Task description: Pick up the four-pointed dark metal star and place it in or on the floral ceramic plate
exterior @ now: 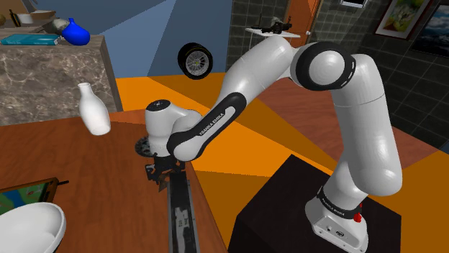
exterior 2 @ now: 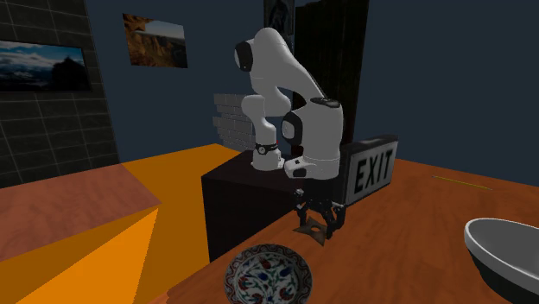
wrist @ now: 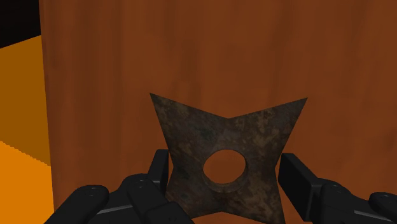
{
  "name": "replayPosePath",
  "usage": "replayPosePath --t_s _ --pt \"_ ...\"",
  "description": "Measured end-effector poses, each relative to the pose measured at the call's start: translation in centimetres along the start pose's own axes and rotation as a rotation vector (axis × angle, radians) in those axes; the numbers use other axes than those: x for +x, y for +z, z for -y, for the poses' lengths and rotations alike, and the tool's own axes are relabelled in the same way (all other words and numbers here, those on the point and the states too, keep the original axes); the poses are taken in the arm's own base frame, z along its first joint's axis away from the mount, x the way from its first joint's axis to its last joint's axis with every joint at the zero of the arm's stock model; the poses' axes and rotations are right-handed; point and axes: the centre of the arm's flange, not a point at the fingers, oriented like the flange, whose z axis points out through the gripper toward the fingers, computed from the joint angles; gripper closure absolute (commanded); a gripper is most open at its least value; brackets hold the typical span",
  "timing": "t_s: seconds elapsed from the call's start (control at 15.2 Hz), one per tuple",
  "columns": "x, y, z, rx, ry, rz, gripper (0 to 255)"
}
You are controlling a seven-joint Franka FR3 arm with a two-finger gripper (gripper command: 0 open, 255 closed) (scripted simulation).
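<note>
Wrist view: the four-pointed dark metal star [wrist: 191,137], rust-mottled and pierced by a round hole, lies flat-on to the camera between the two fingers of the all-black gripper [wrist: 224,170]. One finger [wrist: 160,167] presses against one notched edge of the star and the other finger meets the opposite edge, so the hand pinches the star across its waist. Behind it is the brown wooden tabletop [wrist: 191,51], whose edge gives way to an orange floor. Whether the star rests on the wood or hangs just clear of it cannot be told.

Second exterior view: the gripper stands low over the tabletop, near the edge that faces the black box stand [exterior 2: 246,207]. The round floral ceramic plate [exterior 2: 269,276], white with blue and red flowers, lies at that same edge, near the gripper but apart from it. A black sign lettered EXIT [exterior 2: 373,168] stands upright beyond the gripper, so the star is between plate and sign. A white bowl [exterior 2: 505,250] sits well away from the plate, toward the opposite side of the tabletop.

Shoulder view: the white arm [exterior: 338,93] bends down to the tabletop's edge; a white bottle-shaped vase [exterior: 93,109] stands further in on the tabletop.
</note>
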Motion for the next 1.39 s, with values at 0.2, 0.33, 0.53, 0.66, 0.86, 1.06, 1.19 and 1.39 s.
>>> replayPosePath --t_s 0.2,0.33,0.53,0.66,0.86,1.06,1.19,1.39 --pt "0.0 0.0 0.0 0.0 0.0 0.0 255" --pt "0.0 0.0 0.0 0.0 0.0 0.0 255" --pt "0.0 0.0 0.0 0.0 0.0 0.0 255" --pt "0.0 -0.6 0.0 0.0 0.0 0.0 255" --pt "0.0 -2.1 0.0 0.0 0.0 0.0 255" --pt "0.1 -3.7 0.1 0.0 0.0 0.0 255" --pt "0.0 -4.6 0.0 0.0 0.0 0.0 255" --pt "0.1 -6.3 0.0 0.0 0.0 0.0 255"
